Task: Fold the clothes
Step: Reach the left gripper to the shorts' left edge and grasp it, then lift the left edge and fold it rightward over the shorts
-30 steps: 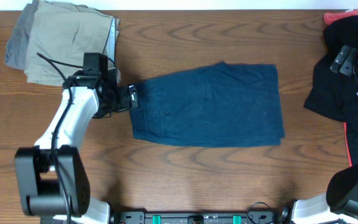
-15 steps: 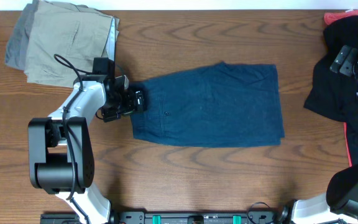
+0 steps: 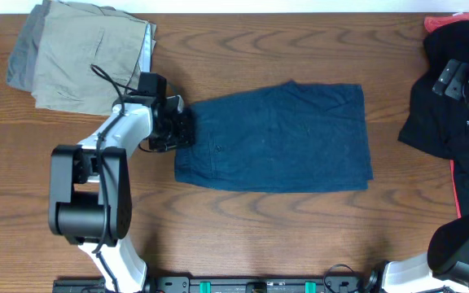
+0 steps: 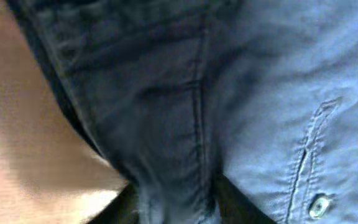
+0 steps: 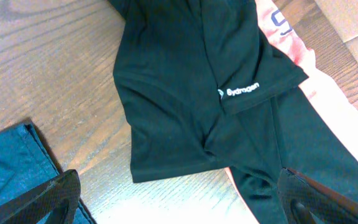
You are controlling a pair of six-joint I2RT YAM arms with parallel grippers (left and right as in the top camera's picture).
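Over the last second the left gripper point(image 3: 181, 129) had slid rightward, from the very edge of the navy shorts point(image 3: 275, 138) onto their waistband end. The shorts themselves lay flat and unmoved at the centre of the table point(image 3: 259, 236). The left wrist view showed a ridge of blue cloth between fingers still closing. A grip for the first fold was still being made, and nothing was lifted yet. The right gripper point(image 5: 179, 190) hung wide open and empty above the black garment point(image 5: 179, 81) at the right edge.

Counted: one pair of navy shorts, one khaki pair point(image 3: 88, 61) folded on one grey pair point(image 3: 19, 69), one black garment, one pink piece point(image 3: 450, 23), two grippers.
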